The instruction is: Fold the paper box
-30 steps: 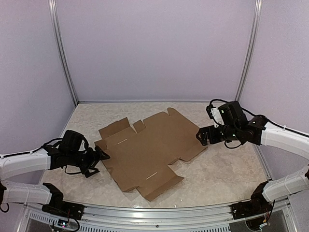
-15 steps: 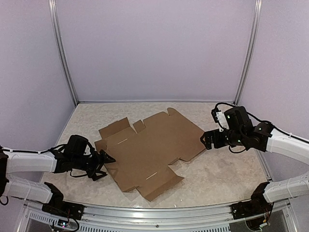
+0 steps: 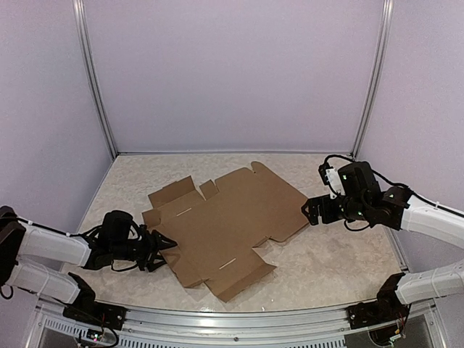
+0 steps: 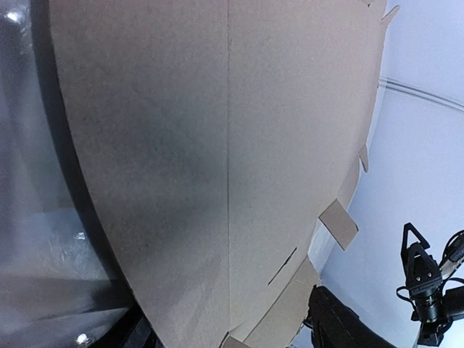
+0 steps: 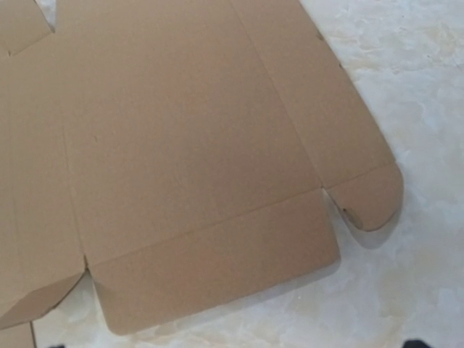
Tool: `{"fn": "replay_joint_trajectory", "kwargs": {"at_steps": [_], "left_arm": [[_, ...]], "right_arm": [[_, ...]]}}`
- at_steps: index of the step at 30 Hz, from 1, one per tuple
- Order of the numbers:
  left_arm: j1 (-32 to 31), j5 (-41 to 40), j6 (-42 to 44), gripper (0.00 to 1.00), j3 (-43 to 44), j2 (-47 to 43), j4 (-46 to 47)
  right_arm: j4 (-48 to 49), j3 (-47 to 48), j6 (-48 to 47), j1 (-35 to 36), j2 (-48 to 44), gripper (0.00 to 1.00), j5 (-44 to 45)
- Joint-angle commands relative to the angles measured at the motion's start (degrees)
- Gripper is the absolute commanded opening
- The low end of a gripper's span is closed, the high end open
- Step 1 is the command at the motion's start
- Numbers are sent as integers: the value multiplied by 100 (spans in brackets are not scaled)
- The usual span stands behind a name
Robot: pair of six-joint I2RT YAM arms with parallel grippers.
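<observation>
The paper box [image 3: 225, 221] lies flat and unfolded on the marbled table, a brown die-cut sheet with flaps and slits. My left gripper [image 3: 164, 250] is low at the sheet's near-left edge. Its jaws stand apart on either side of that edge. In the left wrist view the paper box [image 4: 217, 145] fills the middle of the frame, and one dark finger [image 4: 341, 326] shows at the bottom right. My right gripper [image 3: 310, 211] hovers open just off the sheet's right edge and holds nothing. The right wrist view looks down on the sheet's end flap [image 5: 217, 268] and a rounded tab [image 5: 366, 199].
Bare marbled table [image 3: 333, 261] surrounds the sheet. Purple walls and two metal posts [image 3: 94, 80] close in the back and sides. A metal rail [image 3: 232, 319] runs along the near edge between the arm bases.
My left gripper has slid forward and to the right onto the sheet's near-left edge, and its jaws have narrowed. The right gripper has drifted slightly right and stays open.
</observation>
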Motion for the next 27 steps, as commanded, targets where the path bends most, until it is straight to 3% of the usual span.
{"fn": "replay_joint_trajectory", "kwargs": {"at_steps": [1, 9, 17, 27], "left_arm": [[-55, 43, -110, 57, -266, 284, 370], [-107, 114, 94, 27, -130, 440, 543], [-125, -77, 968, 2, 530, 158, -749], [-110, -415, 2635, 0, 2058, -9, -3187]], "right_arm": [[88, -29, 85, 63, -81, 99, 26], [65, 95, 91, 63, -50, 99, -17], [55, 273, 63, 65, -9, 99, -117], [92, 602, -226, 71, -69, 97, -455]]}}
